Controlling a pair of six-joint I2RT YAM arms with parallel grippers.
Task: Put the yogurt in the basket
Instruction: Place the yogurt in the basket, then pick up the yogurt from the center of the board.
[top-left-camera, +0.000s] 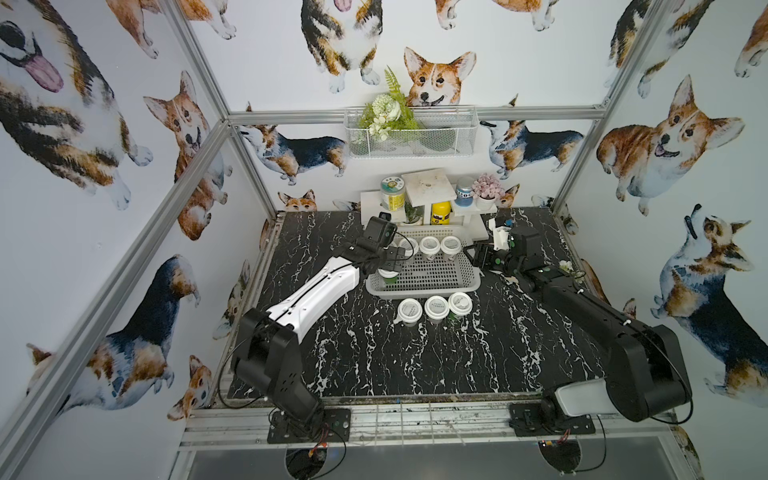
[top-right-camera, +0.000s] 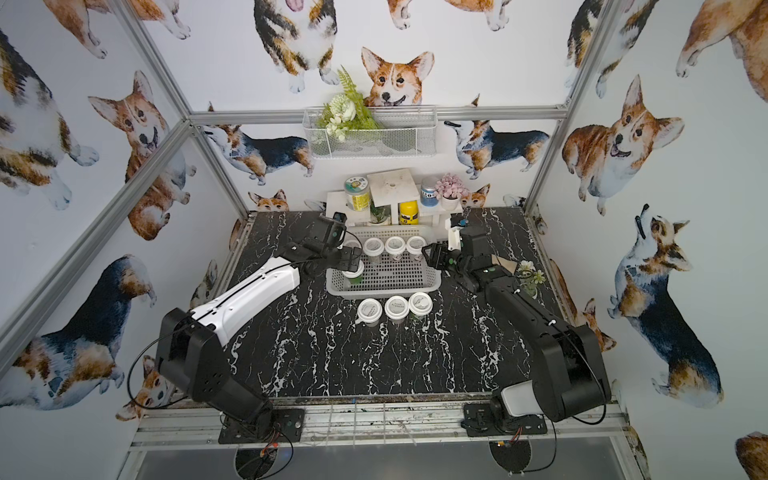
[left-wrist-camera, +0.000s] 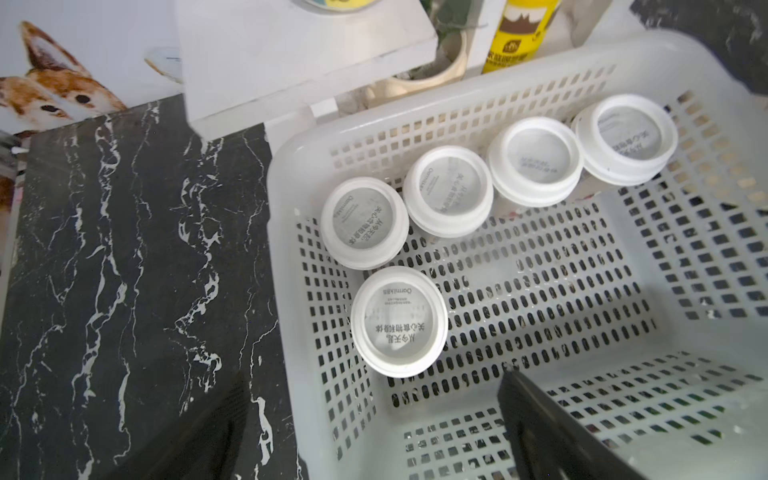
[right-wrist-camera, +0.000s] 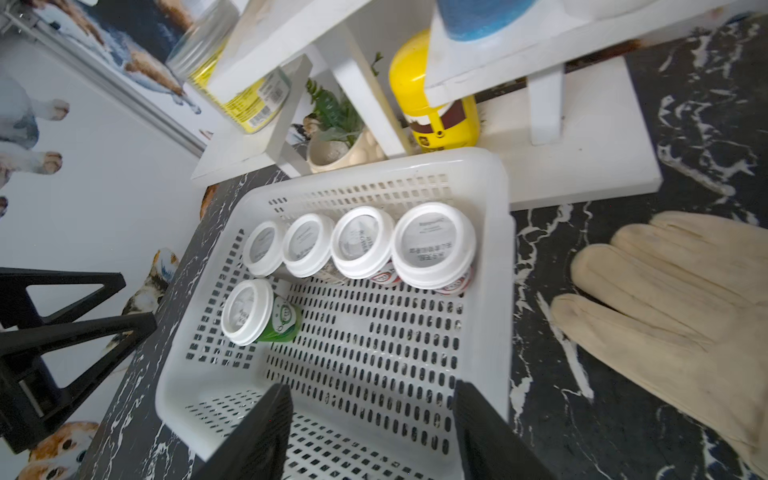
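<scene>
Cups go in one by one — the left gripper hangs empty, jaws wide apart, just above the fifth cup in the basket; the back row of four stands just beyond it. This placement looks finished, so next it should draw back to the three outside cups on the table. The right gripper hovers at the basket's other end, jaws apart on nothing — its wrist view clearly shows the glove beside it.
</scene>
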